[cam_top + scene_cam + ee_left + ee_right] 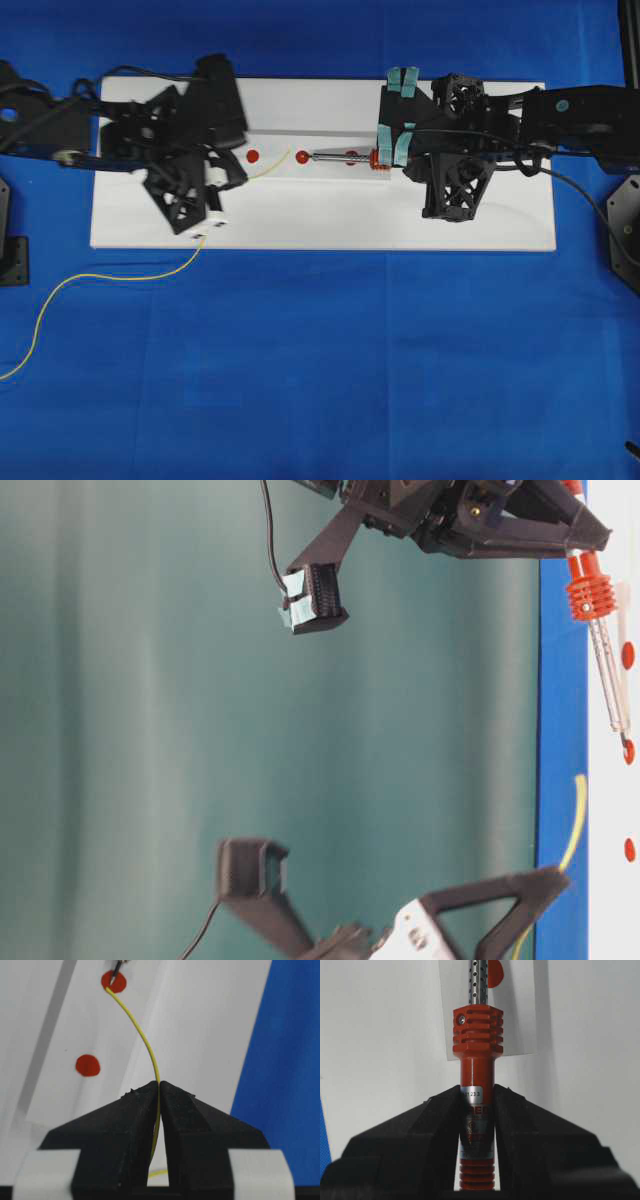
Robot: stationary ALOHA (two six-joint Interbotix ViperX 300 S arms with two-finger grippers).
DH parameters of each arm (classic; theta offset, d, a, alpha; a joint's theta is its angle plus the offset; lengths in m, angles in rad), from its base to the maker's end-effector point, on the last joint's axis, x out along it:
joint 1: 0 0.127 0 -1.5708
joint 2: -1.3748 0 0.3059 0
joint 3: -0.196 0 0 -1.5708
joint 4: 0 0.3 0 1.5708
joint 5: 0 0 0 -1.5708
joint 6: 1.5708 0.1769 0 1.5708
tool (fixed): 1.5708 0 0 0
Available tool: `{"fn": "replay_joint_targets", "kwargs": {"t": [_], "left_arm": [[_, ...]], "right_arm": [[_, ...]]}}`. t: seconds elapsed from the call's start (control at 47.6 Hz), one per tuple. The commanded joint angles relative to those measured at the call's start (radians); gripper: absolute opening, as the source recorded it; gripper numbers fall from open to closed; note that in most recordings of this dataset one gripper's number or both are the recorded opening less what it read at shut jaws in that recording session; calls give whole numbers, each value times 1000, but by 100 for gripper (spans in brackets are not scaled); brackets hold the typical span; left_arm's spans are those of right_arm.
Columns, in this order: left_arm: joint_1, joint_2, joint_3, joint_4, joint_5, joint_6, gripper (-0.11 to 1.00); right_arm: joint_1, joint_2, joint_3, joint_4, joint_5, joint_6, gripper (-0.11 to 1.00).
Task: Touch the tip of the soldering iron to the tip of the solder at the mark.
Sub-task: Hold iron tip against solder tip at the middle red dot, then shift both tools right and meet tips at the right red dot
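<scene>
Left claw (159, 1091) clenched on the solder (145, 1042), whose end lies ahead near the red mark (114, 982), short of the soldering iron (477, 1110) grasped by the right claw (477, 1102); contact is yet to be made, needing steadiness.

Board's near strip: the white board (330, 225) lies bare below the tool line, room to pass.
Centre line: the soldering iron (345, 156) and the solder (272, 167) nearly meet at a red dot (302, 157), barring passage.
Left end: left gripper (159, 1091) crowds it.
Right end: right gripper (477, 1105) crowds it.
Blue cloth (350, 380): open apart from trailing solder at left.
</scene>
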Motion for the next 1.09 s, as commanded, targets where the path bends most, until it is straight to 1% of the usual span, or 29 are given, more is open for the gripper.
{"fn": "replay_joint_targets", "kwargs": {"t": [0.0,0.147,0.378,0.588,0.756,0.839,0.944,1.07], "left_arm": [[-2,-58,12,2,-3,-3,3],[-2,-80,41,2,-9,-9,3],[-2,-78,38,2,-17,-3,3],[-2,-80,40,2,-17,-3,3],[-2,-77,38,2,-17,-8,3],[-2,-77,38,2,-18,-11,3],[-3,-77,38,2,-17,-12,3],[-2,-75,37,2,-18,-12,3]], "right_arm": [[2,-17,-17,-2,-3,0,6],[2,-17,-17,-2,-5,0,6],[0,-34,-12,-3,5,0,6],[-2,-153,35,-2,38,2,6],[-9,-264,107,-2,69,3,6],[-14,-316,147,-2,81,17,6],[-15,-359,176,-3,87,38,6],[-15,-371,192,-11,86,43,6]]}}
